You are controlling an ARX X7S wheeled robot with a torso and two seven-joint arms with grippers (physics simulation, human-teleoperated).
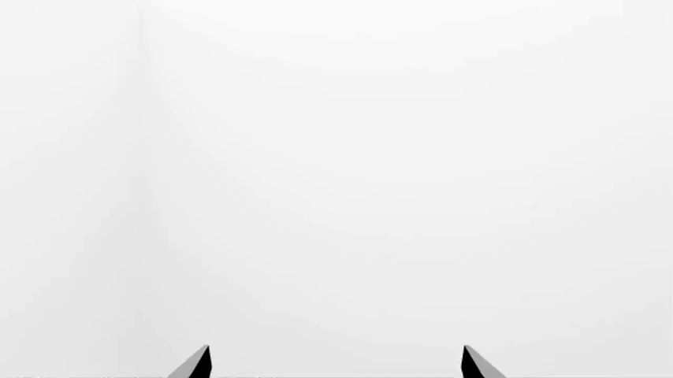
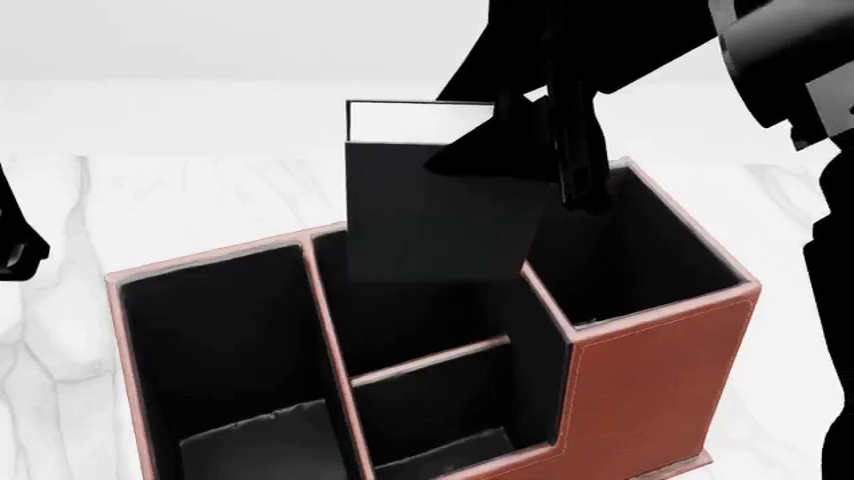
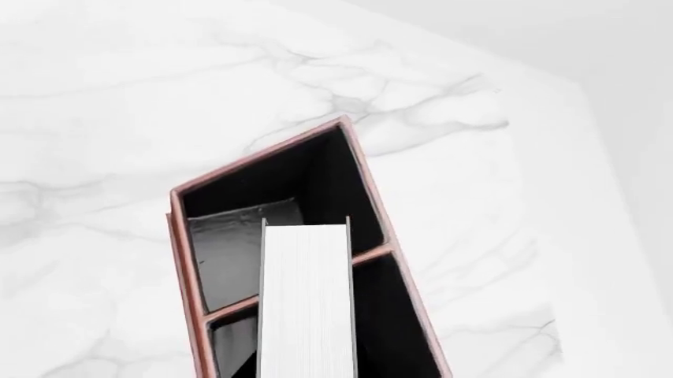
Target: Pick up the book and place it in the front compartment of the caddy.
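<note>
R gripper [image 2: 567, 150] w/ jaws clenched on book [image 2: 434, 200] near its top edge, book upright, lower edge above caddy [image 2: 641, 370], caddy on marble table [image 3: 116, 102], L gripper [image 1: 336, 364] jaws parted, holding nothing

Tabletop [image 3: 126, 118]: one, white marble-look, crossed by thin grey veins; it carried the items on it, and its far edge showed in the right wrist view. Background [image 2: 200, 40]: plain pale grey-white, featureless, running behind the tabletop in the head view.
</note>
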